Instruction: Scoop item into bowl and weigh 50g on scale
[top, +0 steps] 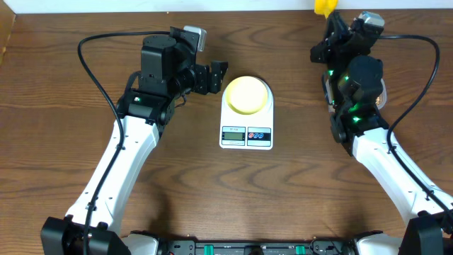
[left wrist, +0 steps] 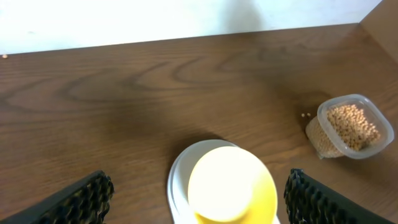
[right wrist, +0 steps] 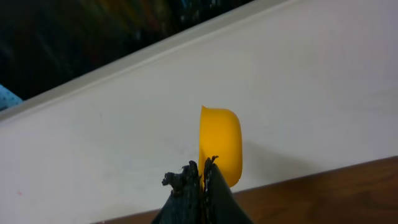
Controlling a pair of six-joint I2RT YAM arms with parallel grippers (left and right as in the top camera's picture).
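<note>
The white scale [top: 246, 134] lies mid-table, and the pale yellow bowl [top: 247, 94] sits on its round platform. In the left wrist view the bowl [left wrist: 231, 185] looks empty and lies between the fingers of my left gripper [left wrist: 196, 202], which is open and clear of it. From overhead, the left gripper [top: 216, 76] hovers just left of the bowl. The tan beans [left wrist: 353, 124] fill a clear plastic container [left wrist: 351, 127] further right. My right gripper [right wrist: 202, 171] is shut on the handle of a bright yellow scoop [right wrist: 221, 143], held up by the back wall [top: 325, 7].
A white wall [right wrist: 124, 155] runs along the table's far edge. Two loose beans [left wrist: 305, 115] lie on the wood beside the container. From overhead, the right arm [top: 357, 78] covers most of the container. Cables loop out from both arms.
</note>
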